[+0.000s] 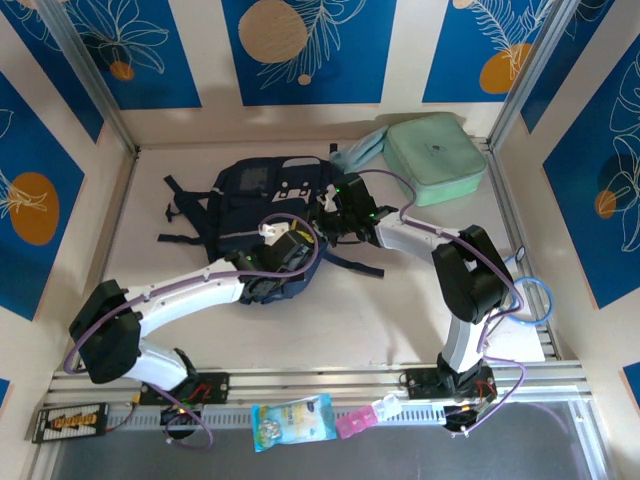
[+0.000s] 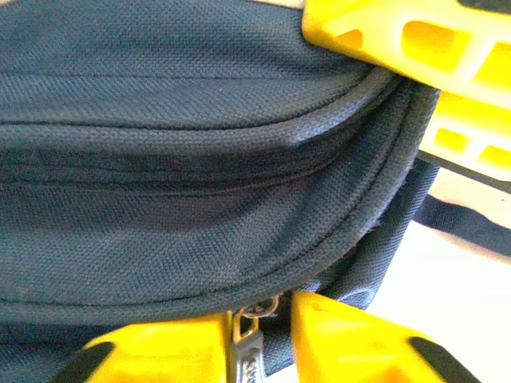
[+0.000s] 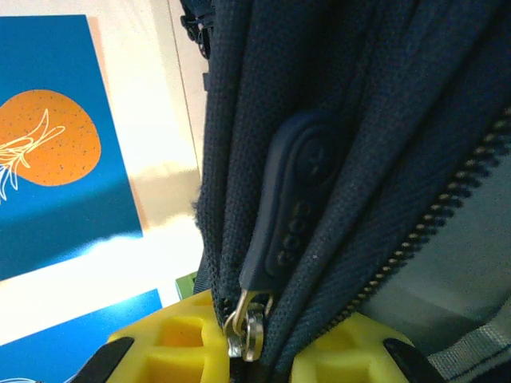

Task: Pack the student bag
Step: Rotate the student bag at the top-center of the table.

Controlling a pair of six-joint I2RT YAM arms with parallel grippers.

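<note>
The left claw pinches a zip tab on the student bag; the right claw pinches a second zip. A hard tug may slip them free.

No readable text, zip pull embossing — illegible

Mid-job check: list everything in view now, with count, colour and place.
student bag: one, dark navy, flat at the centre of the table
zip case: one, mint green, far right corner
cloth-like item: one, pale teal, left of the case
snack packet: one, blue, near rail
small packet: one, pink, right of the snack packet
navy zip pull: one, on the bag
dark zip pull: one, on the bag
left pincer: one, yellow, dark zip pull between its fingers
right pincer: one, yellow, shut on navy zip pull's metal end
</note>
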